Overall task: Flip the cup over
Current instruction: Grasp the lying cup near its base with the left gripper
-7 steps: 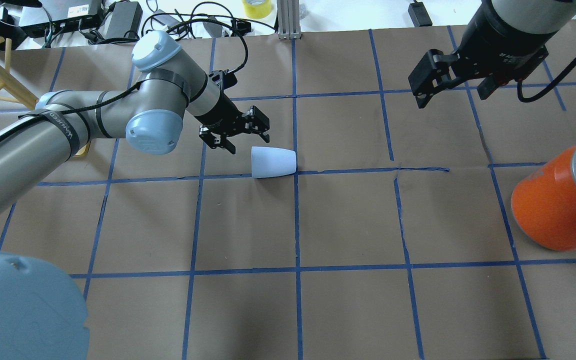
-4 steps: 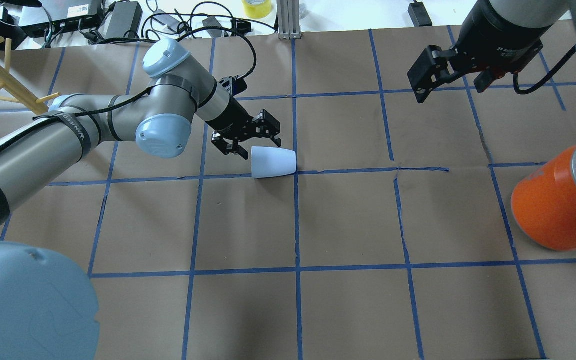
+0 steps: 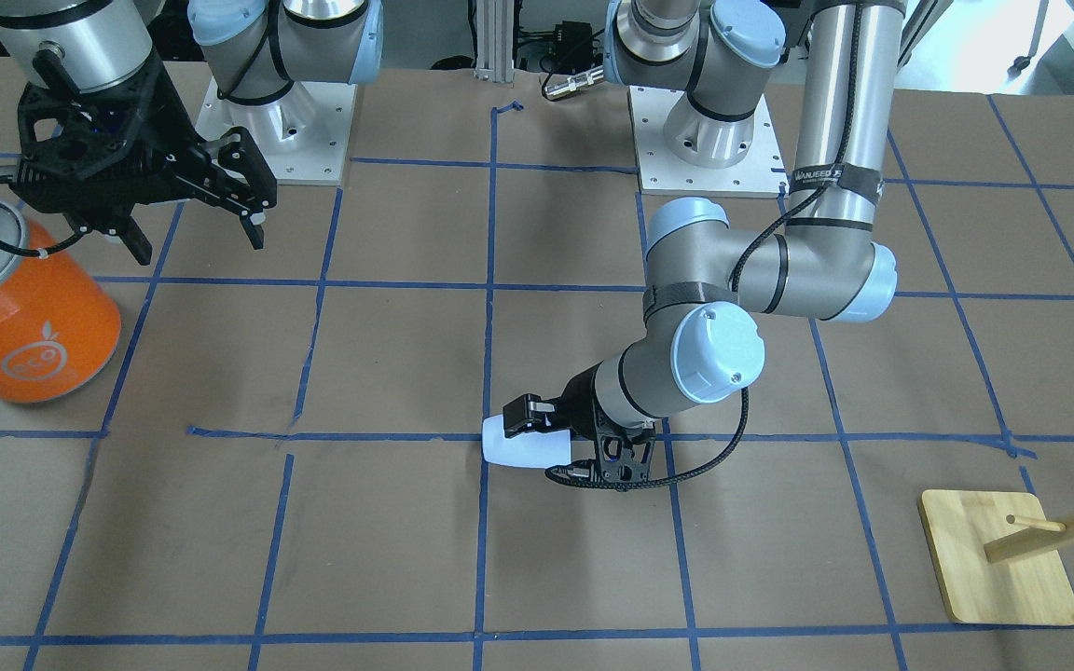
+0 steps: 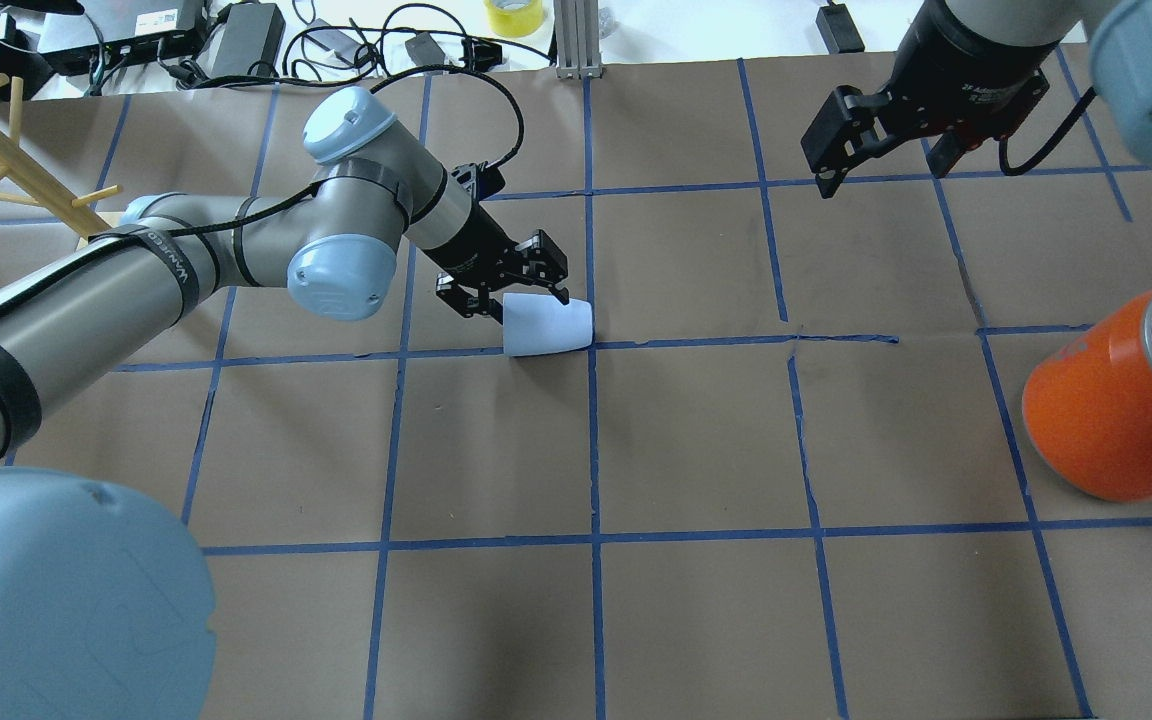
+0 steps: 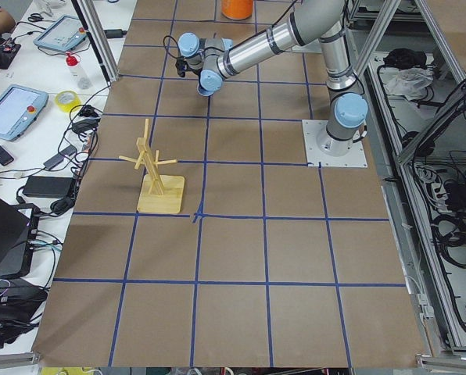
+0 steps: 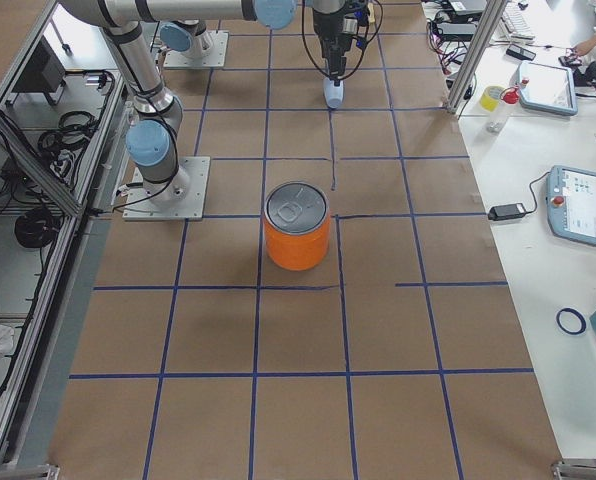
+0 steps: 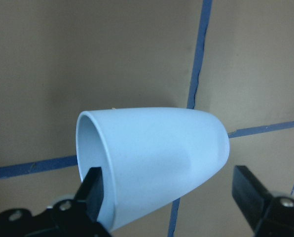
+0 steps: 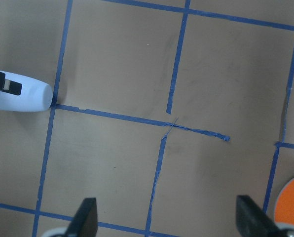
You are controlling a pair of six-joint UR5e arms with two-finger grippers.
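1. The cup [image 4: 548, 326] lies on its side on the tabletop [image 4: 696, 620], a little left of centre and above the middle of the overhead view, right at a crossing of two blue tape lines.
2. Its open mouth faces the left of that view and its closed, narrower base faces the right, ending at the vertical tape line.
3. The left gripper [image 4: 523, 304] is low over the cup with its jaws spread wide and nothing clamped between them.
4. In the left wrist view the cup lies lengthwise between the two fingers: one finger overlaps the rim at the lower left of the frame, and the other stands clear of the base at the lower right. Whether the finger at the rim touches it cannot be told.
5. The right gripper [image 4: 881, 170] hangs in the upper right of the overhead view, well apart from the cup, jaws wide apart and empty.
6. An orange can [image 4: 1106, 420] stands at the right edge of the overhead view.
7. A wooden stand [image 4: 6, 160] is at the upper left edge.
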